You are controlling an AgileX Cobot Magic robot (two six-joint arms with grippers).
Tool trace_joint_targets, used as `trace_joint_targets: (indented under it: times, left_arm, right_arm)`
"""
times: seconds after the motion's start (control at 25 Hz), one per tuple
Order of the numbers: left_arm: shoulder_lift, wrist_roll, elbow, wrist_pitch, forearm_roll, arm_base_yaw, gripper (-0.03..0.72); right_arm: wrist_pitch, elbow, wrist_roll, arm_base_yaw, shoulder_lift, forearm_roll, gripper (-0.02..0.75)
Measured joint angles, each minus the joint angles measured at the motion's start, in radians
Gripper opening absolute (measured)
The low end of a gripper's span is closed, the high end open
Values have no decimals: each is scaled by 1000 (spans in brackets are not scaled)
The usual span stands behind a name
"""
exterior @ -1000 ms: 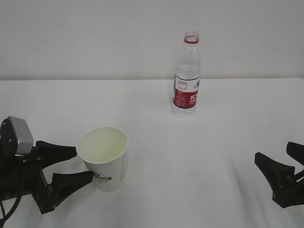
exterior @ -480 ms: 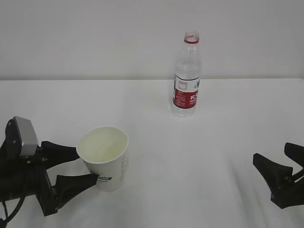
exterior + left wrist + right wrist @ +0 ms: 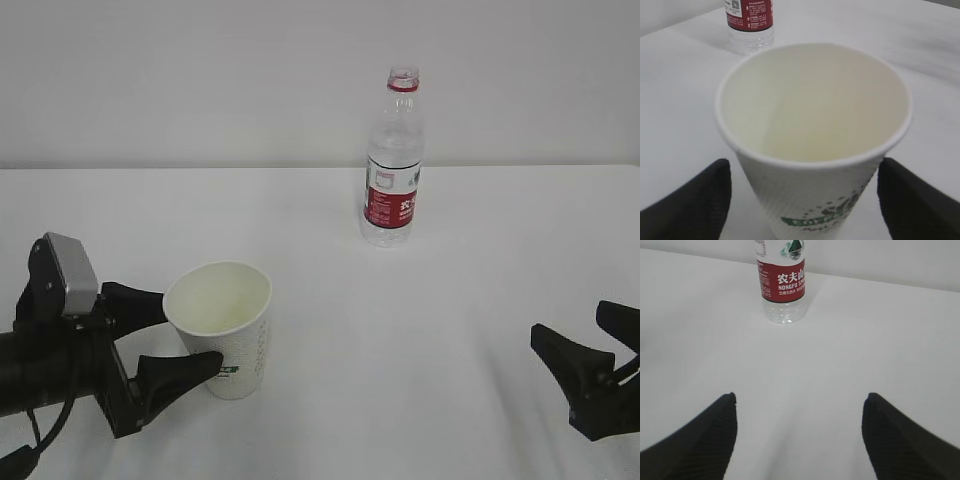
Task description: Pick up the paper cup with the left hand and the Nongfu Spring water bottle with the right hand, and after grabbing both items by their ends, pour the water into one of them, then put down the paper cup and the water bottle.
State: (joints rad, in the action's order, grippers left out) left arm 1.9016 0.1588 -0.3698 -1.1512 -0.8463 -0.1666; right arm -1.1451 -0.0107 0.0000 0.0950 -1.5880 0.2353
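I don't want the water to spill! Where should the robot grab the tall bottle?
Probably the Nongfu Spring water bottle is best gripped around its labelled middle, coming level from the front, where the open right hand is. It stands upright with no cap, and a high or tilted grip could tip it.

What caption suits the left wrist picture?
Open left gripper straddling an upright, empty paper cup, bottle behind.

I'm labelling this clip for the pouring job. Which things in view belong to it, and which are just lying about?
Part of the job:
paper cup, between the open left gripper's fingers
Nongfu Spring water bottle, upright, uncapped, far from the open right gripper

Lying about:
nothing; only the white table
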Motion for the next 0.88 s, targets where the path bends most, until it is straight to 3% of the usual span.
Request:
trace_joint_targets:
  times: [0.88]
  left_arm:
    - [126, 19, -61, -2, -8, -14, 691]
  right_arm:
    - [0, 0, 0, 0, 0, 7, 587]
